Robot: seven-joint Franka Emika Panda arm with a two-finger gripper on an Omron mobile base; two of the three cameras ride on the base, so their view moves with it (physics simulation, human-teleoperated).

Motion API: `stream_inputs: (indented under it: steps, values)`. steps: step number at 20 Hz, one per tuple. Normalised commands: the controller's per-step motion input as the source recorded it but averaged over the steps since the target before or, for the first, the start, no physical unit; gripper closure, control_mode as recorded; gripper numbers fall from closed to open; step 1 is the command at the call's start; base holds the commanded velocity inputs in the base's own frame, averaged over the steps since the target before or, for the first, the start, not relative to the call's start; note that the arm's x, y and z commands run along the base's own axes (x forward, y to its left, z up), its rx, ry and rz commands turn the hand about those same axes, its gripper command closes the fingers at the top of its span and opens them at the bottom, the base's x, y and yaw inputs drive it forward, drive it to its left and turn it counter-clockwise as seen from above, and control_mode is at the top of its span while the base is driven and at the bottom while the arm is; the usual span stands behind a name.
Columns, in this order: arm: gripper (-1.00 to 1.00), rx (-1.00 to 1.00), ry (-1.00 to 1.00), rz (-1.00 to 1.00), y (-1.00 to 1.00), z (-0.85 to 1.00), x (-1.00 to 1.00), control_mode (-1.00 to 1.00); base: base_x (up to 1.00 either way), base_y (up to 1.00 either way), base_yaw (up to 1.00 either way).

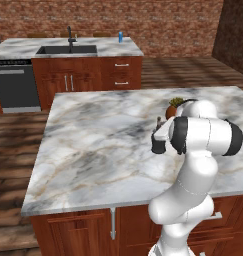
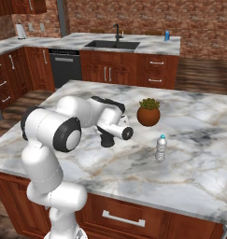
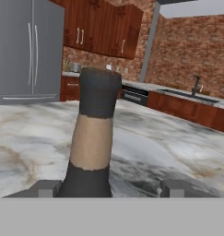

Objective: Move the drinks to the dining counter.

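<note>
Even, soft light fills all three views, with no single bright source showing and no glare on the pale marble island top (image 2: 189,154). Beyond the gripper (image 2: 107,140) in the right base view, the water bottle (image 2: 160,148) and the potted plant (image 2: 148,112) cast only faint smudges of shade. In the left base view, bands of light and shadow stripe the wood floor (image 1: 15,145) to the left of the island. The rendering is coarse: edges look jagged and textures soft. In the hand view the black bottle (image 3: 92,138), close between the finger tips, looks blurred and blocky.
</note>
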Motion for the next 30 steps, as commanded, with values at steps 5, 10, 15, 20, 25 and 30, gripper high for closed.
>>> stream_inputs:
  steps: [5,10,15,20,25,30]
  values:
    - [1.0,0.0,0.01,0.0,0.09,0.0,0.0,-1.0,0.0,0.0,0.0]
    - [1.0,0.0,0.0,0.0,0.0,0.0,0.0,-1.0,0.0,0.0,0.0]
    - [1.0,0.0,-0.02,0.03,0.0,0.12,-0.05,-1.0,0.0,0.0,0.0]
    - [1.0,0.0,-0.02,0.12,0.0,0.55,-0.33,-1.0,0.0,0.0,0.0]
    - [1.0,0.0,-0.01,0.1,0.0,0.9,-0.57,-1.0,0.0,0.0,0.0]
    - [1.0,0.0,0.0,0.04,0.0,0.97,-0.63,-1.0,0.0,0.0,0.0]
